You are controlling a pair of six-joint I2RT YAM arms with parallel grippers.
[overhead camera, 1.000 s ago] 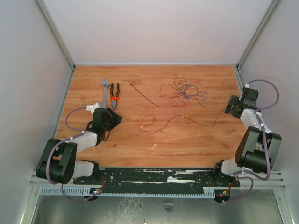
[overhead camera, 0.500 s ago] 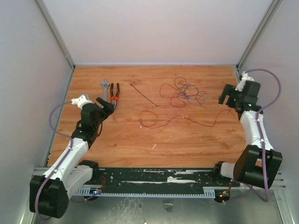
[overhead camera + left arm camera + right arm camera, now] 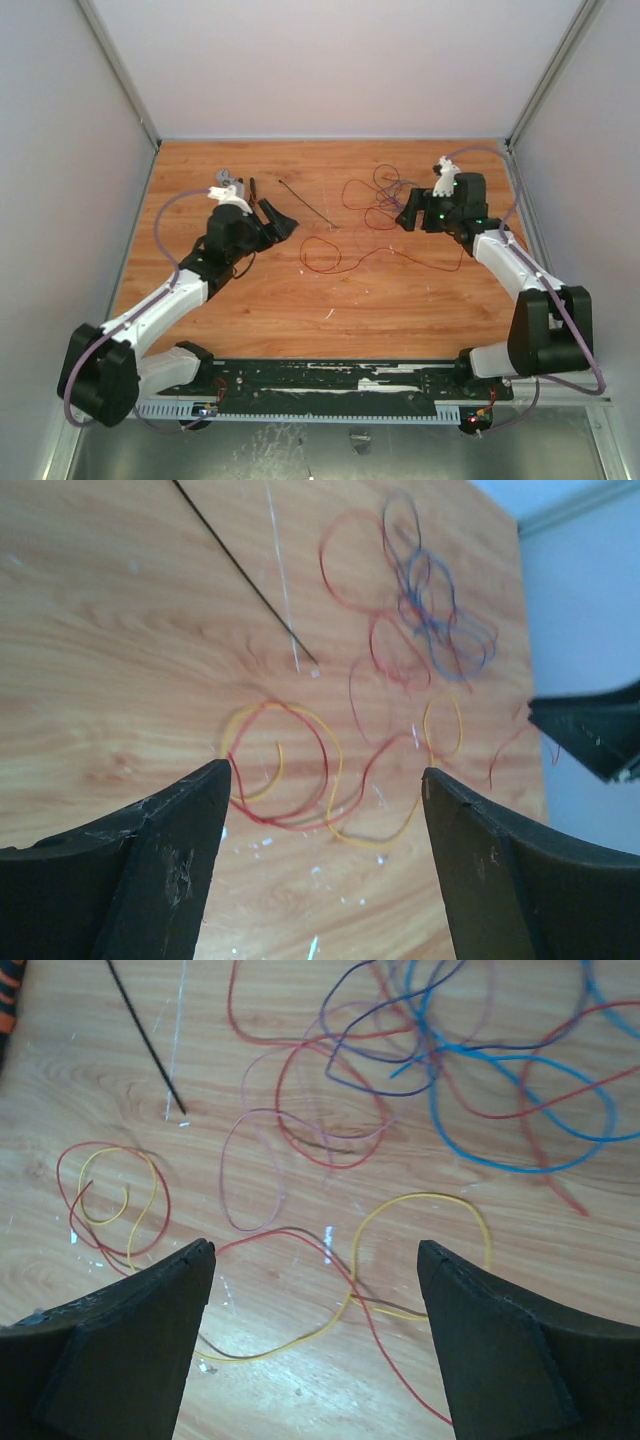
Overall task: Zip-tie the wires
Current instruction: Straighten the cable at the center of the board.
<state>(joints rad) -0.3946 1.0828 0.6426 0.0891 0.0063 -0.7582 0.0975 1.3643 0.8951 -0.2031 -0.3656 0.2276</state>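
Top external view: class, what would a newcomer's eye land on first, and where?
A loose tangle of thin red, maroon and purple wires sprawls right of centre on the wooden table. The left gripper and right gripper hover facing each other, jaws open, a thin dark zip tie between them.

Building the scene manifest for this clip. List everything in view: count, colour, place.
wires: one tangle, strand count unclear; red, maroon, purple, blue, yellow; far centre-right of the table, with a red-yellow loop nearer the middle
zip tie: 1, dark, lying diagonally just left of the tangle
pliers: 1, dark with orange, far left, mostly hidden by the left arm
wrench: 1, grey, beside the pliers, only its head shows
table: 1, wood grain with white flecks
walls: pale grey, on three sides
arm cables: lavender, one on each arm
left gripper: 1, black, open, empty, left of the loop
right gripper: 1, black, open, empty, at the tangle's right side
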